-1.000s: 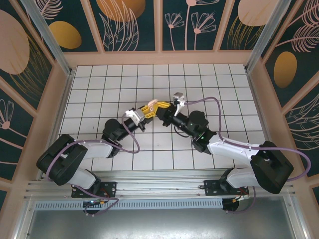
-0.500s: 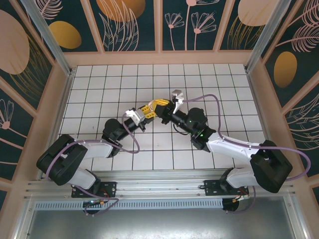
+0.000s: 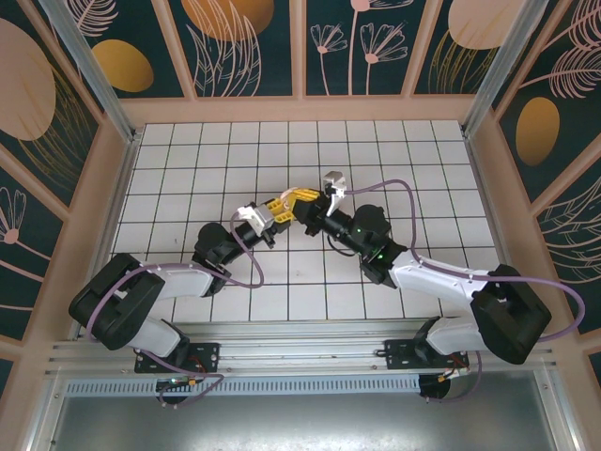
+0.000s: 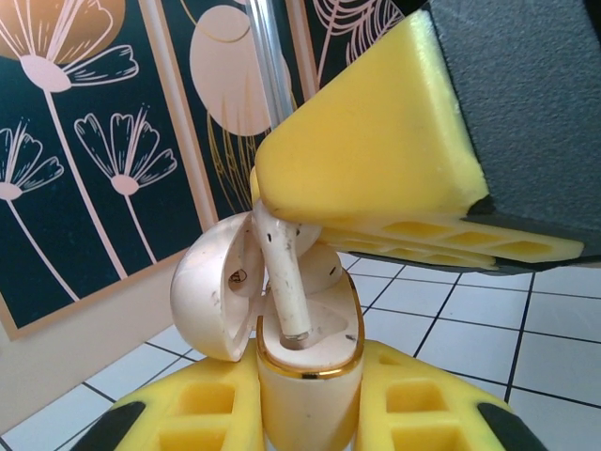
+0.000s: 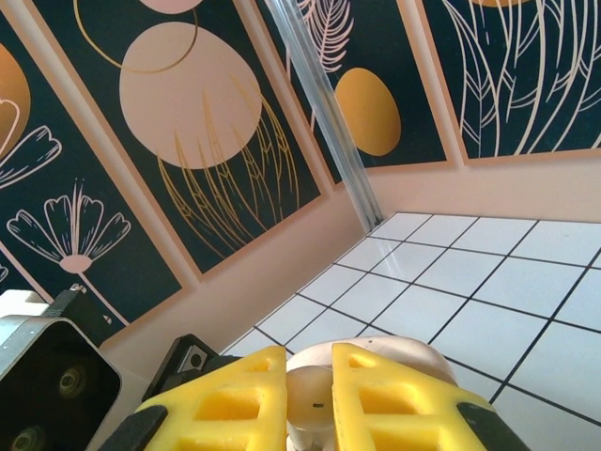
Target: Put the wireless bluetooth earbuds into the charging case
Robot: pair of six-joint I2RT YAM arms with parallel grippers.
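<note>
In the left wrist view my left gripper (image 4: pixel 308 374) is shut on the charging case (image 4: pixel 305 390), a pale pink body with a gold rim held upright. Its round lid (image 4: pixel 211 291) hangs open to the left. One earbud (image 4: pixel 285 282) stands with its stem tip in a socket of the case. From above, my right gripper's yellow fingers (image 4: pixel 376 160) hold its top. The right gripper (image 5: pixel 310 371) is shut on the earbud's pale head (image 5: pixel 310 402), with the case (image 5: pixel 399 349) just behind. From the top camera the left gripper (image 3: pixel 274 212) and right gripper (image 3: pixel 302 200) meet above mid-table.
White grid-tiled table (image 3: pixel 188 169) with peach walls and floral panels (image 3: pixel 244 47) all round. Both arms reach in from the near edge, and the right arm's cable (image 3: pixel 399 188) loops above its wrist. Open tiles lie to the back, left and right.
The right gripper has edged a little left, towards the left gripper, with the earbud in it. The left arm has barely moved. Both grippers stay shut.
</note>
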